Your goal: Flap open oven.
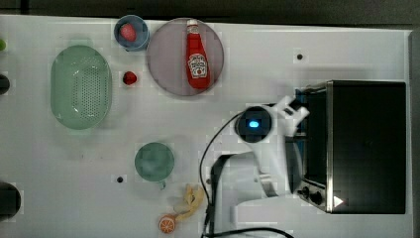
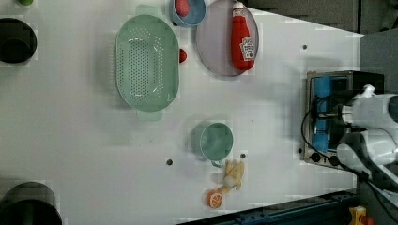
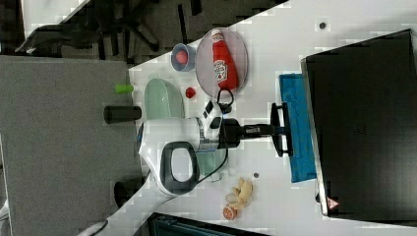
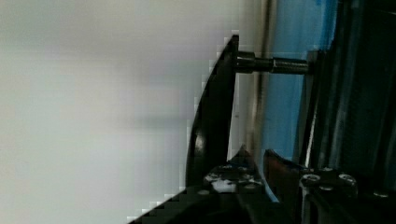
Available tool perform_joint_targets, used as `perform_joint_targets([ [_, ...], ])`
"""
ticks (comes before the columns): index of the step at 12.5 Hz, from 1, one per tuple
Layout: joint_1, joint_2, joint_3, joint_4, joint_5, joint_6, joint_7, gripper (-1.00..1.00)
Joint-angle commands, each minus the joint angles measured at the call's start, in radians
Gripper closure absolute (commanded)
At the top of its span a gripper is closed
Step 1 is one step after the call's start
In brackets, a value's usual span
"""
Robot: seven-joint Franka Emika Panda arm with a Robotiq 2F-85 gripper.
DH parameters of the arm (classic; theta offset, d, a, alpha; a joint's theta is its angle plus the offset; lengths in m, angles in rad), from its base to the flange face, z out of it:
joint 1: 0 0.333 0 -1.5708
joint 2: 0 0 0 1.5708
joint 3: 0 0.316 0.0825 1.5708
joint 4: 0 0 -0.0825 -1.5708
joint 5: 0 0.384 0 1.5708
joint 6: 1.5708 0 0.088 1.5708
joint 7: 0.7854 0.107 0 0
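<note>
Oven (image 1: pixel 365 147) sits at the top view's right edge of the bench (image 1: pixel 257 89), door side facing the arm; pincer (image 1: pixel 297 116) is pushed in at the door front, presumably to catch the bar handle for the flap-down pull. Same view: ketchup bottle (image 1: pixel 198 55) lies flat on a round plate (image 1: pixel 163 74), a red fruit in a blue bowl (image 1: pixel 140 39), green colander (image 1: pixel 80 87) and teal cup (image 1: pixel 154 161) both look empty, a strawberry (image 1: pixel 130 78) loose between colander and plate

Left view: oven at the left view's right, door glass showing blue; arm comes in from the left view's right edge, over the knob end. Orange slice (image 2: pixel 216 199) and peel scraps lie loose near the cup

Right view: pincer reaches level at the handle (image 3: pixel 281 129), fingers behind the bar; door seems cracked or still near shut, hard to say

Wrist view: handle (image 4: pixel 212 116) bar runs outside the fingers, on its standoff bolt. Narrow gap, so I read it as closed behind the handle, ready to pull outward and down
</note>
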Motion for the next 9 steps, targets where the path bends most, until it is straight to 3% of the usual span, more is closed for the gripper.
perform_joint_targets([
  [1, 0.059, 0.067, 0.035, -0.008, -0.061, 0.009, 0.239, 0.65],
  [5, 0.125, 0.181, 0.054, 0.021, -0.228, -0.019, 0.514, 0.65],
  [9, 0.180, 0.296, 0.062, 0.065, -0.251, -0.017, 0.571, 0.65],
])
